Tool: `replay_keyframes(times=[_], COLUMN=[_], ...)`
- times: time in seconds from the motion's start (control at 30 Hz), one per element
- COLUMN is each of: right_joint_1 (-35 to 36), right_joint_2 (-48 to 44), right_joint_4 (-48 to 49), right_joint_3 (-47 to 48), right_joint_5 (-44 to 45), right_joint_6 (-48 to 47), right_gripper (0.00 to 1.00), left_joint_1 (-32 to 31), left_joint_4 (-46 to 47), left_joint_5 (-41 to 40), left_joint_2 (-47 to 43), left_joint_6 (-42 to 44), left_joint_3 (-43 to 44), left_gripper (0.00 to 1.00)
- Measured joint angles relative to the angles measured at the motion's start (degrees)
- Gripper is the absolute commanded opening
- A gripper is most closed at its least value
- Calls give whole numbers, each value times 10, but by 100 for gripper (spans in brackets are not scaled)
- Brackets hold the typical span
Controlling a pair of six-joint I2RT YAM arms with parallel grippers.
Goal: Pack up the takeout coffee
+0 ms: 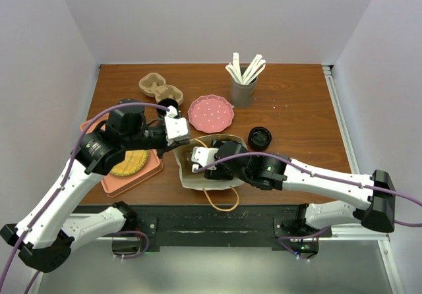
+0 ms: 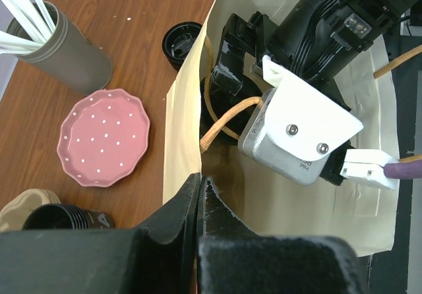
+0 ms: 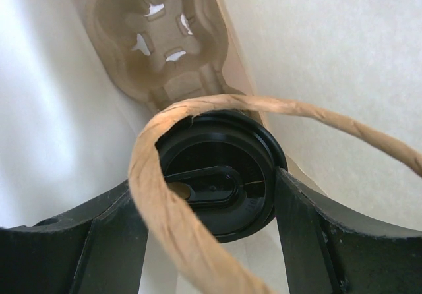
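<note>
Paper bag (image 1: 194,180): near centre. Your left gripper (image 2: 200,187) is pinched tight on its rim, keeping the mouth open.
Coffee cup (image 3: 217,175): lidded, inside the bag. Your right gripper (image 3: 210,198) is clasped around its lid, just short of the cardboard carrier (image 3: 158,37).
Outstanding, likely: seat the cup, release it, and pack the second cup (image 1: 168,104), just right of the bag.

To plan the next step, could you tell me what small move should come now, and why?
Probably ease the cup down onto the carrier, then let go. The right gripper grips the black-lidded cup inside the paper bag, the carrier lies just beyond it, and the left gripper pinches the bag's rim open.
</note>
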Motion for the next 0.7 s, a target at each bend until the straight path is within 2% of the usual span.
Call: replay_keyframes(times=[0.4,0.7], right_joint_1=[0,0], right_joint_2=[2,12], right_joint_4=[-9,19], right_joint_3=[-8,-18], right_joint_5=[10,30], right_joint_6=[20,38], right_gripper=[44,44], left_joint_1=[0,0], left_joint_4=[0,2], left_joint_5=[4,14], left_joint_2=[-4,-7], left_joint_6=[2,0], left_joint_3=[0,-6], left_gripper=[0,0])
